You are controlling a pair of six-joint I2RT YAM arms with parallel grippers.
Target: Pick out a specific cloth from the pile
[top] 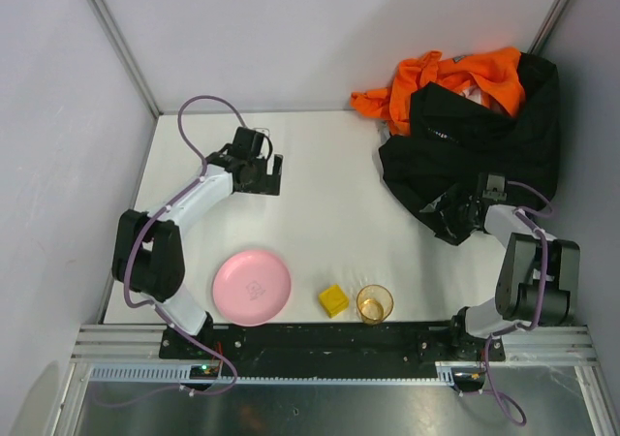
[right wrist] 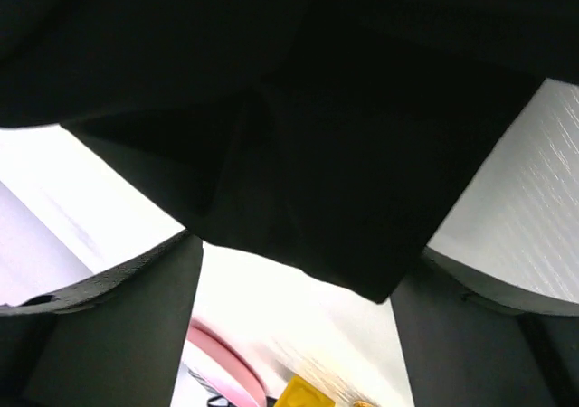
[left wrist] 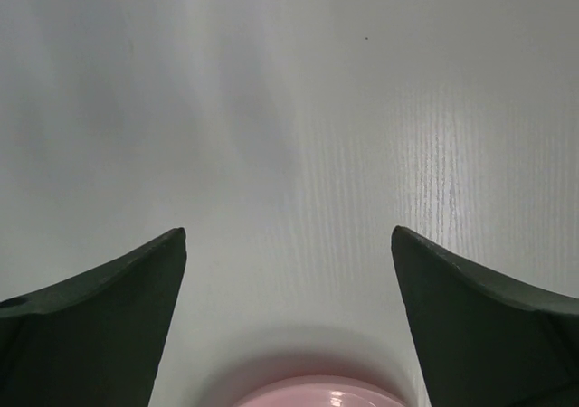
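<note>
On the white table (top: 320,194), the pile of soft garments (top: 528,179) fills the far right corner, a large black garment (top: 504,136) lying over a bright orange garment (top: 455,73). The plain red cloth shows in no view, so it is probably buried underneath. Light and limp, it should drag free if pinched at an exposed fold, though neighbours may cling; the right pincer (top: 471,213), fingers apart, sits at the black garment's near hem, and the left pincer (top: 273,176), also apart, hovers well away.
</note>
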